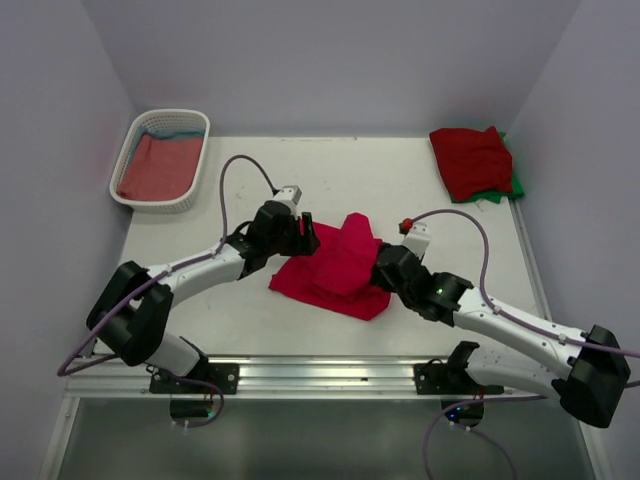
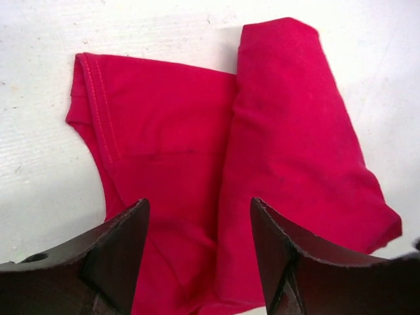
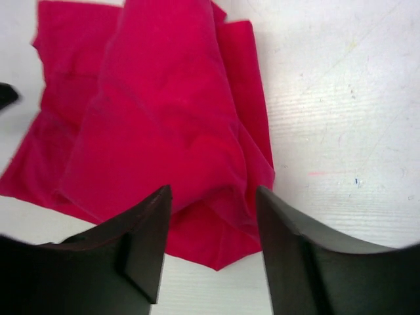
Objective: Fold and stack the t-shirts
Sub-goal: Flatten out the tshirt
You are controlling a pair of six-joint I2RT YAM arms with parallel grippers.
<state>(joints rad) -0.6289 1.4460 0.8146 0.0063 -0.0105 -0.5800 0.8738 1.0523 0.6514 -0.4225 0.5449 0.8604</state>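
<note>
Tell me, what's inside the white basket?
A dusty-red shirt lies in the basket, with a strip of blue cloth peeking out at its far edge. Whatever lies beneath the red shirt is covered, so I cannot tell.

Left arm (image 1: 190,270) stretching forward and inward, left gripper (image 1: 306,232) facing right with jaws standing apart, right arm (image 1: 505,322) reaching in low, right gripper (image 1: 378,268) facing left, jaws standing apart too, apparently clasping nothing.
</note>
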